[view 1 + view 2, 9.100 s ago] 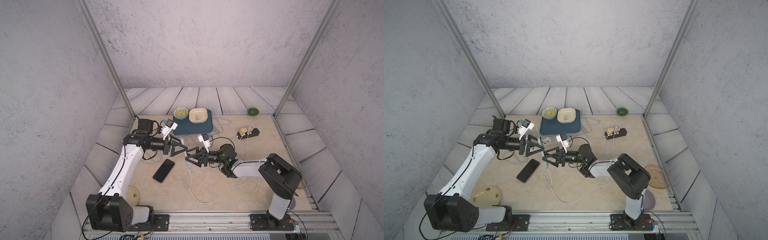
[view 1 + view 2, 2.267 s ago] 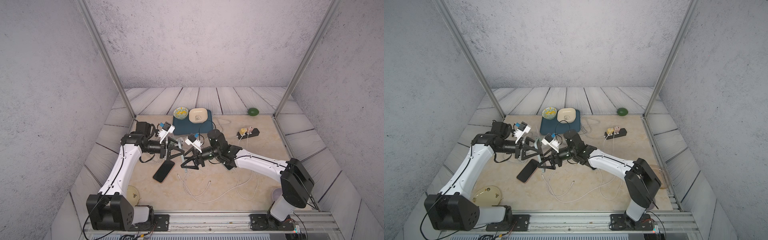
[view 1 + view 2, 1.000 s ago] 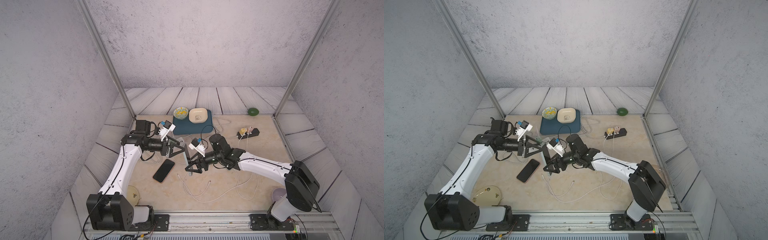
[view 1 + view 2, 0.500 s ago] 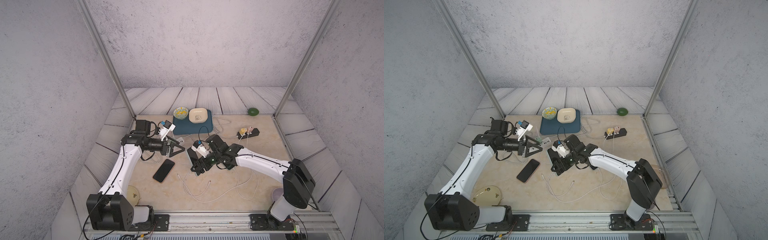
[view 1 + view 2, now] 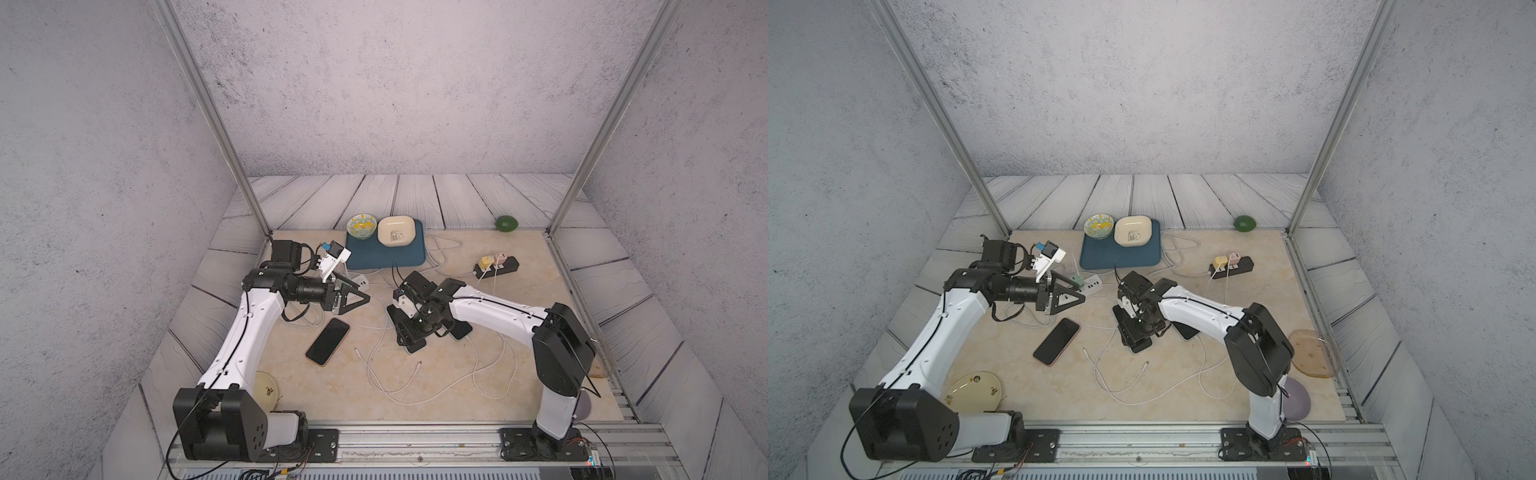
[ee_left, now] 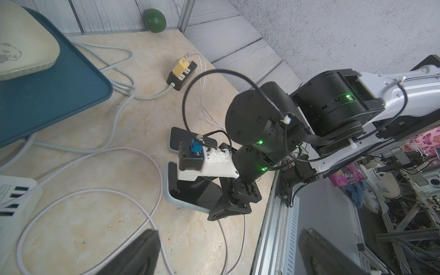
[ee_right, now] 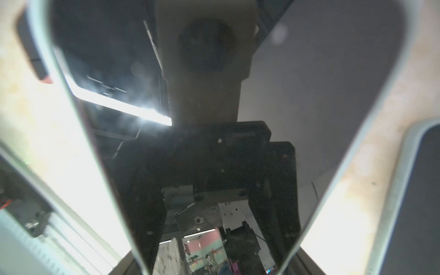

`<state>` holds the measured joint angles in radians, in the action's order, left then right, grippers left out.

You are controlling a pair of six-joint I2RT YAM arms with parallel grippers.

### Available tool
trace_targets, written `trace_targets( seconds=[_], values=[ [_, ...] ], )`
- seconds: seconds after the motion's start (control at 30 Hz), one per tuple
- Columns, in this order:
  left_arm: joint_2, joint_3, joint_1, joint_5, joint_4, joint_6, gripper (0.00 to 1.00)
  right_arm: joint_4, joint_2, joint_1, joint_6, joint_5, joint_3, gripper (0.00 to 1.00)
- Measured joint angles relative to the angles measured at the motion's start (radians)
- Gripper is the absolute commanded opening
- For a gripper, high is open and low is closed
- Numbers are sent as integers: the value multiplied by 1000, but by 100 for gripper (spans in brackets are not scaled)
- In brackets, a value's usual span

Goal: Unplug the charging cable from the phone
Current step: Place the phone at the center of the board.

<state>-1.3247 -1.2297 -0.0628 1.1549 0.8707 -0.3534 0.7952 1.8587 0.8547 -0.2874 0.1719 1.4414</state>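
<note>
The phone (image 6: 190, 190) is being lowered toward the worktop (image 5: 316, 390), clamped across its sides by the right claw (image 5: 409, 336). The left claw (image 5: 357, 297) is being held spread. The charging cable (image 5: 419, 366) is lying loose near it, so unplugging is judged done; setting the phone down, then release, is being called for. The free plug is being shown in the top views only; the right wrist view is being filled by screen.
</note>
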Motion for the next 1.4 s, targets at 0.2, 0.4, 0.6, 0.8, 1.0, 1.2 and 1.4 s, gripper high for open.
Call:
trace_targets(
  seconds=[0.2, 0.4, 0.6, 0.8, 1.0, 1.2, 1.4],
  values=[
    [0, 3, 0, 0, 0, 0, 98, 100, 74, 7, -8, -95, 67, 23],
    [0, 4, 0, 0, 0, 0, 98, 173, 156, 19, -8, -153, 125, 24],
    [0, 4, 0, 0, 0, 0, 98, 207, 225, 27, -8, -187, 153, 28],
    [0, 4, 0, 0, 0, -1, 98, 224, 269, 28, -8, -205, 160, 35],
    [0, 4, 0, 0, 0, -1, 98, 227, 271, 28, -8, -212, 164, 62],
    [0, 4, 0, 0, 0, -1, 98, 229, 271, 28, -8, -220, 166, 81],
    [0, 4, 0, 0, 0, -1, 98, 226, 270, 28, -2, -227, 167, 91]
  ],
)
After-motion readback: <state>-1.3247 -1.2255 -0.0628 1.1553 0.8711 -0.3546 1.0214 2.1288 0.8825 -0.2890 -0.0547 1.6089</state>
